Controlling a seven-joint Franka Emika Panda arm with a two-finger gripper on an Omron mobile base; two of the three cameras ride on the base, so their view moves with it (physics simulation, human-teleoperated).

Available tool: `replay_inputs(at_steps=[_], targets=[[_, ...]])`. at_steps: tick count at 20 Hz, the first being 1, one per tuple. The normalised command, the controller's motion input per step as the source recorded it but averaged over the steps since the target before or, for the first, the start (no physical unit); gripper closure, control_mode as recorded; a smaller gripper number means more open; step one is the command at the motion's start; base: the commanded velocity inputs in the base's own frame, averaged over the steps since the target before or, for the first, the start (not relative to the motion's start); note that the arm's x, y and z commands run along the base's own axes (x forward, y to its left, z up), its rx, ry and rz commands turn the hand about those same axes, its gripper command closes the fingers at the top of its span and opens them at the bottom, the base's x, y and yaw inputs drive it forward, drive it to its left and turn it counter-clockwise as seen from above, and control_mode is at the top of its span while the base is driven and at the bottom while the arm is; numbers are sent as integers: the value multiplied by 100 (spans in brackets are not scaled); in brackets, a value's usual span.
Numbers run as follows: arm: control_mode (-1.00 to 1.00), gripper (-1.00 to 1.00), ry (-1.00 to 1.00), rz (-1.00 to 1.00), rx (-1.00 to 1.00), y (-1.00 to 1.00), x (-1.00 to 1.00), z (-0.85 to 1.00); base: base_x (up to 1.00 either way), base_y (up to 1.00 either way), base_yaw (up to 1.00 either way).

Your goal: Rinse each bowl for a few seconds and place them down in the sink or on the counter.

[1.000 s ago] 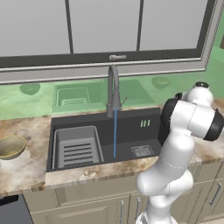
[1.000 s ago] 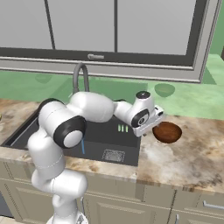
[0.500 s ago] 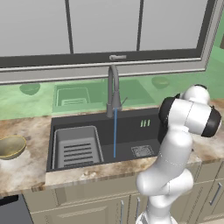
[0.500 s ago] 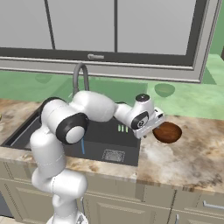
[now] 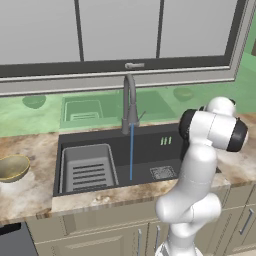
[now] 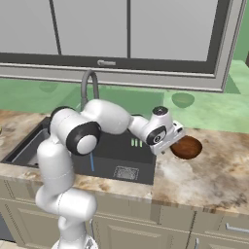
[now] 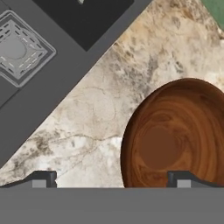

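The reddish-brown bowl (image 6: 188,147) (image 7: 175,135) sits upright on the counter (image 6: 204,175) (image 7: 100,105), just right of the sink (image 6: 114,151) (image 5: 155,147). My gripper (image 6: 173,144) (image 7: 111,180) hovers at the bowl's left side, open and holding nothing. In the hand view one fingertip (image 7: 181,179) is over the bowl's inside and the other (image 7: 41,179) over bare counter, so the near rim lies between them. The olive-gold bowl (image 5: 12,167) rests on the counter far left of the sink.
The faucet (image 5: 129,102) runs a thin stream of water (image 5: 131,152) into the basin. A grey slotted tray (image 5: 87,167) fills the sink's left half, and a square drain (image 7: 19,48) (image 5: 162,172) lies at its right. A window wall stands behind the counter.
The arm's elbow has swung a little to the right and the hand has settled slightly closer to the reddish-brown bowl. The jaws stayed open and both bowls kept their places.
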Motion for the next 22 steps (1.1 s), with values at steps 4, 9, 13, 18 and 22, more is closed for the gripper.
replay_inputs(at_steps=[4, 9, 13, 18, 22], targets=[[-100, -100, 1, 1, 0, -10, 12, -10, 0, 0, 0], [-100, -100, 4, 0, 0, -6, 12, -13, 0, 0, 0], [-100, -100, 6, 1, 0, -5, 12, -14, 0, 0, 0], [-100, -100, 6, 1, 0, -3, 11, -12, 0, 0, 0], [-100, -100, 6, 2, 0, -7, 10, -10, 0, 0, 0]])
